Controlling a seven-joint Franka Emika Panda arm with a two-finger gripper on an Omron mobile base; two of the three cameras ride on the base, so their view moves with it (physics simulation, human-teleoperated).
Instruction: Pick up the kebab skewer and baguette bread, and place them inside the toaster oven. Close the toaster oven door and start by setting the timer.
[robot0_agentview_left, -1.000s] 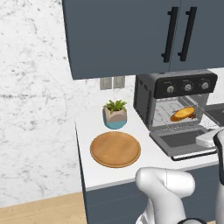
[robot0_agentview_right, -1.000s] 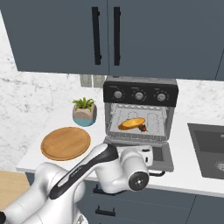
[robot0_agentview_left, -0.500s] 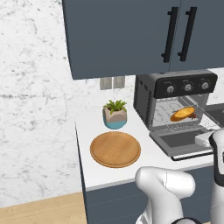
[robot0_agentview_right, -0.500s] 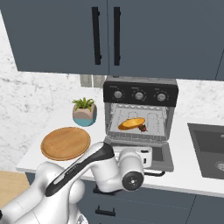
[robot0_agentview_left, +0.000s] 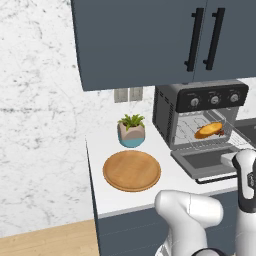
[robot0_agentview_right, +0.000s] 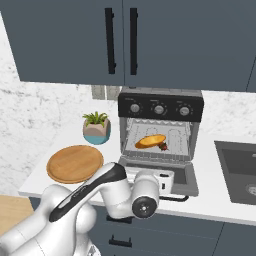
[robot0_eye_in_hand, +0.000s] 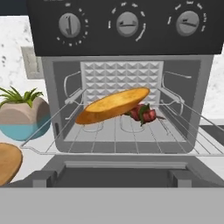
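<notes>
The toaster oven stands on the counter, three knobs across its top panel. Its door is folded down flat toward me. On the wire rack inside lies the golden baguette bread, tilted. The kebab skewer, red and dark chunks, rests just behind and to the right of it. My gripper hovers low over the door's front edge, facing into the oven, open and holding nothing.
A round wooden plate lies left of the oven, with a potted plant behind it. A dark sink is set in the counter to the right. Blue-grey cabinet doors hang overhead.
My hand has drawn slightly back from the oven toward the door's front edge. Bread, skewer and door have not moved.
</notes>
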